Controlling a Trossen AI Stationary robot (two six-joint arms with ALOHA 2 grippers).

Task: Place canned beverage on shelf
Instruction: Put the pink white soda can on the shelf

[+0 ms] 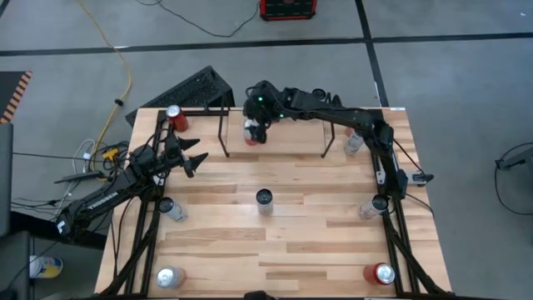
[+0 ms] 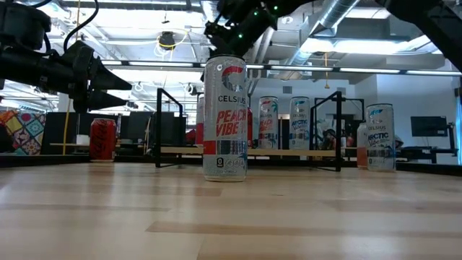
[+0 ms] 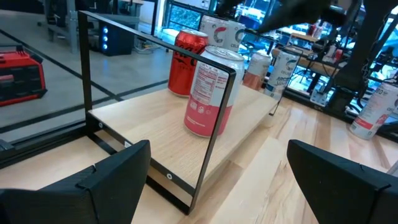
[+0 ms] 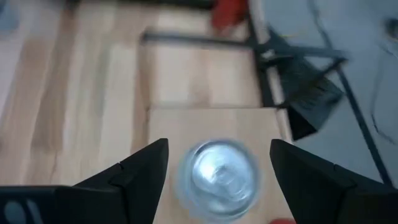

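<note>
A light butcher-block wood table carries a low black-rod shelf with a pale wood board along its far edge. Slim beverage cans are stood scattered on the tabletop, one white can at centre. One pink-and-white can is stood on the shelf board.

Lying off the counter: yellow cable trailing across grey floor; red-and-black case sitting at far edge; large black textured box standing behind counter's corner.

evenly bright overhead, with soft faint shadows under cans on the worktop. strong backlight from ceiling strip lamps in the low view, leaving arms silhouetted. heavy motion blur across the right wrist view, smearing the can top. sharp foreground, busy blown-out background in the left wrist view.
</note>
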